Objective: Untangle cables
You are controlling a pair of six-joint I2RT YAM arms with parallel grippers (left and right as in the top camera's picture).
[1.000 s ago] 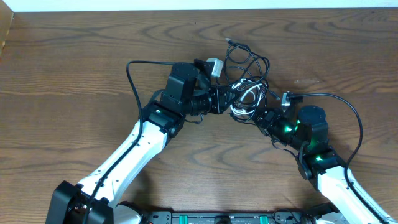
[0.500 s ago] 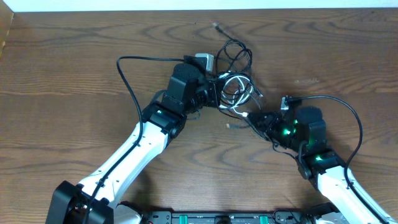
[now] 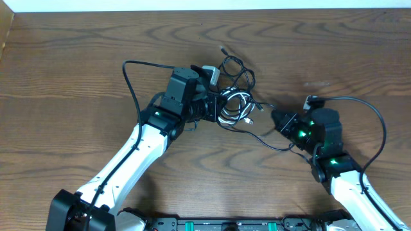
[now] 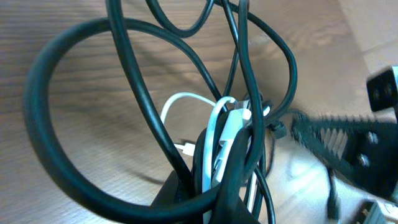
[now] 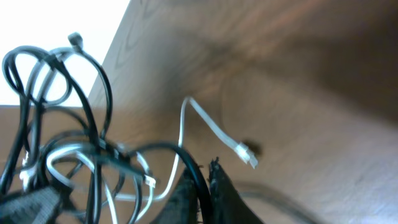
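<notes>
- Left gripper [image 4: 222, 152] is clenched on the cables [image 3: 234, 106], with white and black strands squeezed between its two fingers.
- From the left wrist view, the white cable [image 4: 217, 134] runs straight up through the grip. Black loops arch over it and swing wide to the left.
- The tangle hangs above the bench [image 3: 77, 64] a little past the middle, just in front of the left arm's tip and between the two arms.
- Several black loops fan out from the knot toward the far edge, and one ends in a small plug [image 3: 223, 49] held up above the wood.
- A white plug end [image 3: 252, 120] pokes out of the bundle on the side facing the right arm.
- Right gripper [image 5: 202, 171] sits near the tangle but apart from its main knot, pointing at it.
- Its fingers stand close together with only a thin slit between them.
- One black cable [image 5: 155, 148] curves up to those fingers. I cannot tell whether it is pinched there or only passes by.
- Seen from overhead, a black strand [image 3: 263, 140] trails from the bundle across the bench and passes under the right arm.
</notes>
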